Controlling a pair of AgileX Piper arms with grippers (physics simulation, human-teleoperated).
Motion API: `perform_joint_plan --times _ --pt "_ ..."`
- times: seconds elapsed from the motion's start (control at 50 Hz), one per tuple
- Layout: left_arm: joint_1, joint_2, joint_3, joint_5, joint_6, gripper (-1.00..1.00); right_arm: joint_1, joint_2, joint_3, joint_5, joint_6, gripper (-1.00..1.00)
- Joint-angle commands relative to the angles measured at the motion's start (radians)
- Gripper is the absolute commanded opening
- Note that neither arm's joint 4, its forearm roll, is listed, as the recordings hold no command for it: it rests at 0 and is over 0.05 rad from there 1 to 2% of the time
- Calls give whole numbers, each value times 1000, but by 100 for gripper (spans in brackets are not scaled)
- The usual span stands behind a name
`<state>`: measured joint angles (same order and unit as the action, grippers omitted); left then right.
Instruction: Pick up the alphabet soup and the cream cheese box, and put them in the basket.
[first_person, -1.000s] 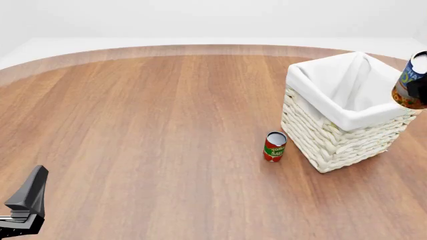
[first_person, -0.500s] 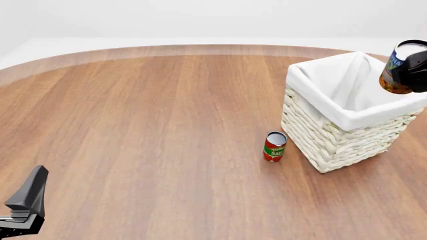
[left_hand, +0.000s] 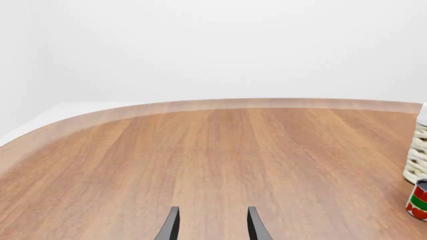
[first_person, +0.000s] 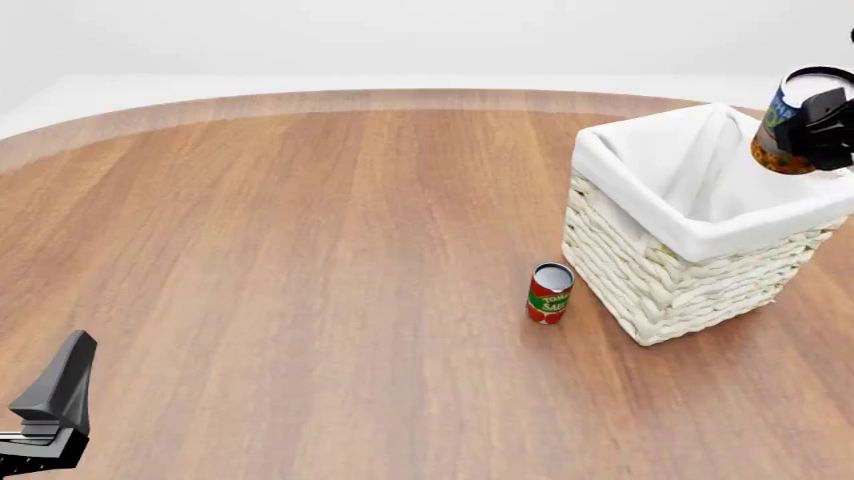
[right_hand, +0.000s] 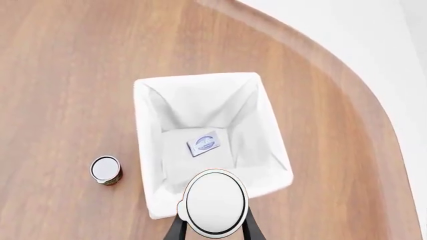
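Note:
The alphabet soup (first_person: 790, 125) hangs tilted above the right rim of the basket (first_person: 694, 240), held by my right gripper (first_person: 830, 128) at the picture's right edge. In the right wrist view the alphabet soup (right_hand: 215, 202) shows its white top between the dark fingers (right_hand: 175, 231), over the near rim of the basket (right_hand: 150, 150). The cream cheese box (right_hand: 203, 144) lies flat on the basket's liner floor. My left gripper (left_hand: 211, 225) is open low over bare table, far from the basket; part of the left arm (first_person: 51, 410) shows at the lower left.
A red and green tomato sauce can (first_person: 549, 293) stands upright just left of the basket's front corner, also seen as the tomato sauce can (right_hand: 105, 170) and at the tomato sauce can (left_hand: 419, 200). The round wooden table's far edge (first_person: 400, 96) curves behind.
My right gripper has carried the alphabet soup up and to the left, from beside the basket's right side to above its rim. The left arm has stayed still.

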<state>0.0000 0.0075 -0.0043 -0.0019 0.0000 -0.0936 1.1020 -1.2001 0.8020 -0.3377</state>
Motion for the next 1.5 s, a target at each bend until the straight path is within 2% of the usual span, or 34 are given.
perform_joint_plan --times 0.02,0.36,0.52,0.8,0.84,0.86,1.26,1.3,1.5 --pt "0 0 0 0 0 100 9 19 -22 -16 29 -100" --pt "0 0 0 0 0 100 18 87 -16 -66 48 -100" --pt "0 0 0 0 0 100 16 125 -9 -96 31 -100" --pt "0 0 0 0 0 100 20 171 -5 -119 27 -100" --pt "0 0 0 0 0 100 17 178 -28 -98 25 -100" --pt "0 0 0 0 0 100 18 181 -1 -124 24 -100" --pt "0 0 0 0 0 100 25 245 21 -166 23 -100" --pt "0 0 0 0 0 100 28 255 -2 -148 22 -100" --pt "0 0 0 0 0 100 27 292 3 -181 11 -100"
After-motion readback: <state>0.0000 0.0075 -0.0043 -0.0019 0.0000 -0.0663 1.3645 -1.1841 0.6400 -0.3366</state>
